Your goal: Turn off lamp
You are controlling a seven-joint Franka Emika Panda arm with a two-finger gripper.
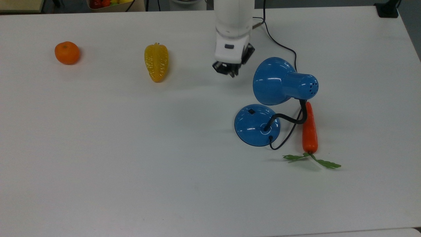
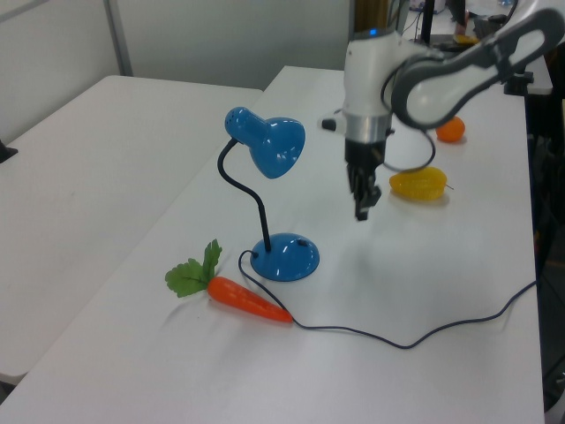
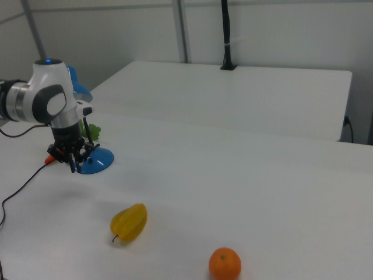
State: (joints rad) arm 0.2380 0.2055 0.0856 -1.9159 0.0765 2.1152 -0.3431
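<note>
The blue lamp stands right of centre in the top view, its cone shade hanging over the round base. A small dark switch sits on the base's far edge, and a black gooseneck joins base and shade. No glow shows under the shade. My gripper hovers in the air up and to the left of the shade in the top view, well clear of the base, fingers slightly open and holding nothing. In the left view the gripper hangs to the right of the lamp. The right view has the gripper in front of the base.
An orange carrot with green leaves lies just right of the lamp base in the top view. A yellow starfruit and an orange lie far to the top view's left. The black cord trails across the white table.
</note>
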